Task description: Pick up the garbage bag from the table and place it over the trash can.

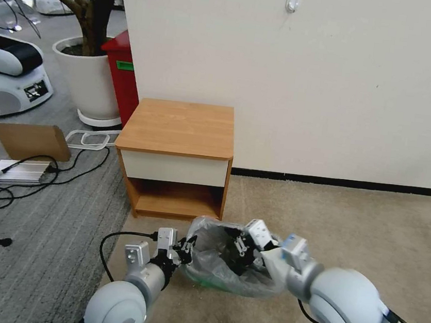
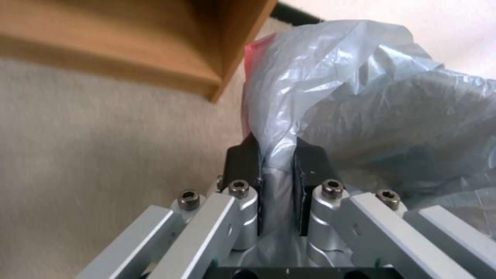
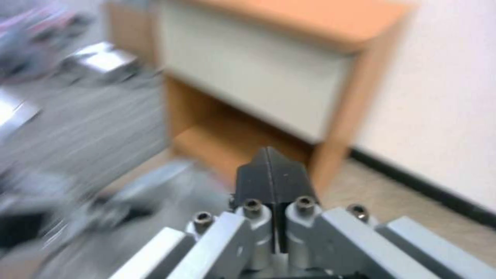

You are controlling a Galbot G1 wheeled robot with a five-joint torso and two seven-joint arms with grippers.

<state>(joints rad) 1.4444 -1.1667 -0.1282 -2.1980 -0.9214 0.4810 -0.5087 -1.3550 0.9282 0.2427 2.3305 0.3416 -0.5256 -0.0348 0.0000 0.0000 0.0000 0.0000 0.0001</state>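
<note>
1. Pinching a fold of the garbage bag (image 2: 331,97) between dark pads (image 2: 243,162): left tool (image 1: 186,245), low at the bag's left edge, just above the carpet (image 1: 374,226).
2. Sitting on the floor in front of the counter (image 1: 180,126), near its lower shelf: grey bag, mouth open upward, pinkish rim showing in the left wrist view.
3. Reaching over the bag's right side: right tool (image 1: 241,247), pads pressed flat together in the right wrist view (image 3: 272,176), nothing visible between them.
4. Draped around a shape beneath, likely the trash can; bin itself not clearly distinguishable under the film.
</note>
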